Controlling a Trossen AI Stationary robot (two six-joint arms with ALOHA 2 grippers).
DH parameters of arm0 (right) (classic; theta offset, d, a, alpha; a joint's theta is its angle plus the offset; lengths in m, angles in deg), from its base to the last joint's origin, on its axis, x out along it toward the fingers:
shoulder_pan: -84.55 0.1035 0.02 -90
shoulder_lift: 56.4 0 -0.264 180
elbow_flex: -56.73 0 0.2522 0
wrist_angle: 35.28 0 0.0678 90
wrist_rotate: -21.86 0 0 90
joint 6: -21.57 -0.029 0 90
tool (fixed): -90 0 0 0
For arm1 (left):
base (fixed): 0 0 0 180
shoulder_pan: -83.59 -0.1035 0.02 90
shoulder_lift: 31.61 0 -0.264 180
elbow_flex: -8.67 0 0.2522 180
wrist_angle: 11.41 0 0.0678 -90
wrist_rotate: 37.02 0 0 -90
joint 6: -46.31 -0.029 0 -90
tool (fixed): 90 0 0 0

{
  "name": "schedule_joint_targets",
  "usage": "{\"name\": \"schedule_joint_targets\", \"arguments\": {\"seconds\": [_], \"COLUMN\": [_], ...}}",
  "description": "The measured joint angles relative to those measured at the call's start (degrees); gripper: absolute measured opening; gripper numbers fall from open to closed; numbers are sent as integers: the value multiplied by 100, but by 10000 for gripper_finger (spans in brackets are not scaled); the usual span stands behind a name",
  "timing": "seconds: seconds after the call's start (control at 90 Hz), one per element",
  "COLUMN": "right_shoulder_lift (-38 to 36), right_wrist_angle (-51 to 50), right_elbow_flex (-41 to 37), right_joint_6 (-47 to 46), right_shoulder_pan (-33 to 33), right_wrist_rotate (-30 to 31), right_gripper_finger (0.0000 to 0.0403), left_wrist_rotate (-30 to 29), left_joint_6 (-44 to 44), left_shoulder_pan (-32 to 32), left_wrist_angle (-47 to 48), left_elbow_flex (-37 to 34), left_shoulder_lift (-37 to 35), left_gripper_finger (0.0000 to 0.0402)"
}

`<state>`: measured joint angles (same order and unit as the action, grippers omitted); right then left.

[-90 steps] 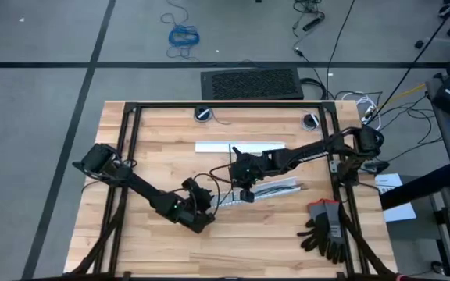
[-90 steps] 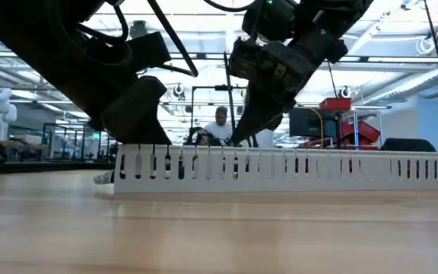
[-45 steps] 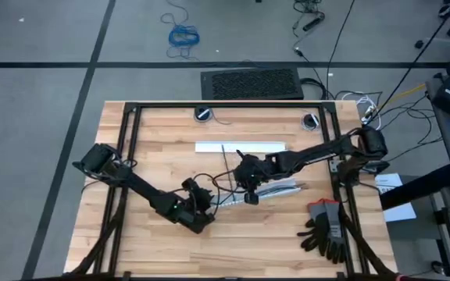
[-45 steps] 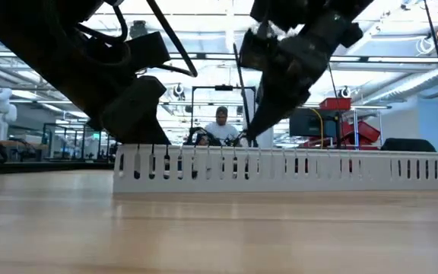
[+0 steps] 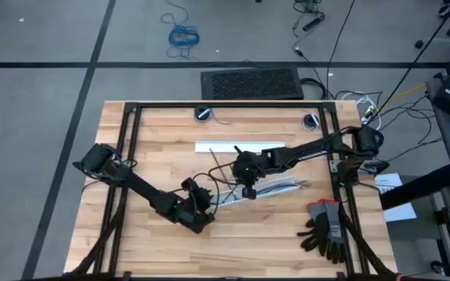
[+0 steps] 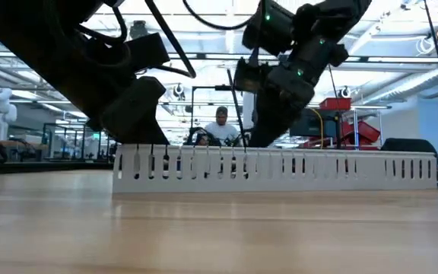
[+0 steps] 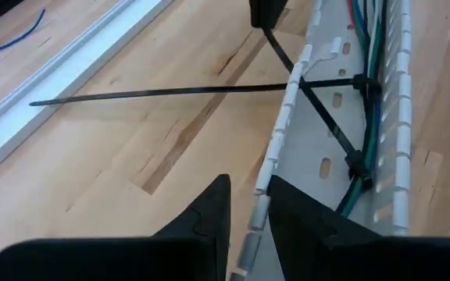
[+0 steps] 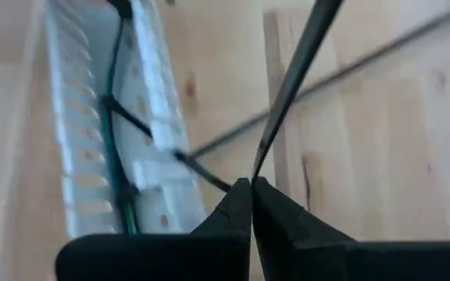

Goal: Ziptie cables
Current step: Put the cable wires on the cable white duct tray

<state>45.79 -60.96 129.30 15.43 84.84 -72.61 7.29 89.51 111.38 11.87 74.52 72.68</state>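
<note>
The cables [image 7: 366, 39] lie inside a white slotted duct [image 5: 276, 189] at the table's middle. Two dark zipties loop around them. One ziptie [image 7: 170, 91] sticks its tail out over the duct's wall, above the wood. The tail of the other ziptie [image 8: 295, 70] rises to my right gripper [image 5: 247, 190], which is shut on it just above the duct's left part. My left gripper [image 5: 201, 199] is at the duct's left end, shut on its slotted side wall [image 7: 260, 204]. My left gripper has the duct's slotted side wall [image 7: 266, 181] between its two fingers, near the duct's left end, one finger inside the channel and one outside. The duct rests on the table. My right gripper pinches the ziptie's tail [image 8: 259, 160] between its fingertips, fingers pointing down. The strip runs straight from its loop around the cables [image 7: 355, 164] up to the fingers. Its free end sticks out past them.
A flat white cover strip [image 5: 241, 146] lies beyond the duct. Black gloves [image 5: 326, 230] sit at the near right corner. A black frame [image 5: 225, 105] rims the table. People and benches show in the room behind.
My right gripper has swung a little toward the table's right and back, turning as it went, still shut on the ziptie. The ziptie's free tail has swept toward the table's left. My left gripper has kept its hold on the duct.
</note>
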Motion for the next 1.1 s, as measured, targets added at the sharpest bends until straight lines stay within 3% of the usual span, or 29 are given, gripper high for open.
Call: {"name": "schedule_joint_targets", "arguments": {"seconds": [0.2,0.611,0.844,1.1], "right_shoulder_lift": [-45,-93,-696,-1934], "right_wrist_angle": [21,-643,-1016,-2002], "right_elbow_flex": [2,2,2,5], "right_joint_6": [-20,-141,-171,-23], "right_shoulder_pan": [0,3,18,-60], "right_wrist_rotate": [-16,624,672,1510], "right_gripper_finger": [18,136,136,119], "left_wrist_rotate": [2,-20,-35,-98], "left_joint_6": [2,476,760,894], "left_shoulder_pan": [14,113,161,278], "left_wrist_angle": [21,532,1006,1126], "left_elbow_flex": [2,13,13,-2], "left_shoulder_lift": [0,-6,-7,-92], "left_gripper_finger": [83,83,83,83]}}
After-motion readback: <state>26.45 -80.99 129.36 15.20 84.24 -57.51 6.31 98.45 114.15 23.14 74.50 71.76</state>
